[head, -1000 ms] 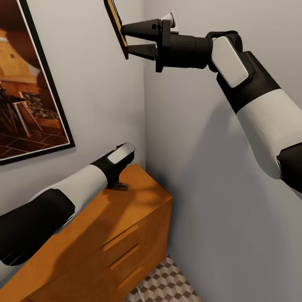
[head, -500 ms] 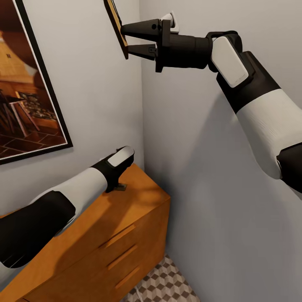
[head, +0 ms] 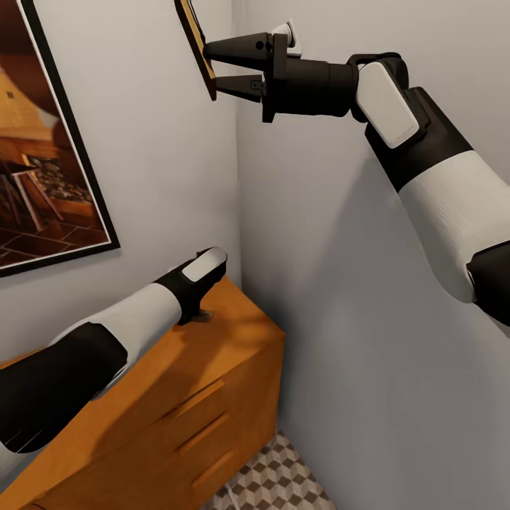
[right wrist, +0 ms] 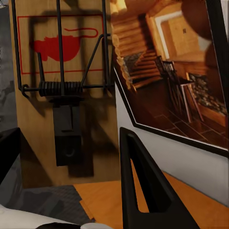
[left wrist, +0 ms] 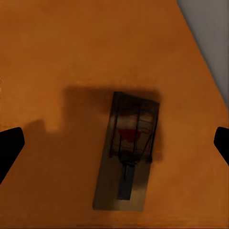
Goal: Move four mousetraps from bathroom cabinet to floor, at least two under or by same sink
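High near the wall corner, my right gripper (head: 210, 67) is shut on a mousetrap (head: 195, 42), a wooden plate seen edge-on. In the right wrist view that mousetrap (right wrist: 62, 95) shows its red mouse print, spring and wire bar between the dark fingers (right wrist: 143, 186). My left arm reaches over the orange-brown cabinet (head: 212, 375). Another mousetrap (head: 203, 316) lies on the cabinet top, just under the left wrist. In the left wrist view, the left gripper (left wrist: 114, 145) is open above this mousetrap (left wrist: 129, 152), with a fingertip on either side and well apart from it.
A large framed picture (head: 49, 142) hangs on the left wall above the cabinet. The grey right wall (head: 368, 319) meets it in a corner close behind the cabinet's end. Cube-patterned floor tiles (head: 283, 474) show below the drawers with slim handles (head: 197, 439).
The whole head view has shifted slightly, so the picture and cabinet sit further left in frame. Both arms keep their pose and the right gripper still holds its mousetrap.
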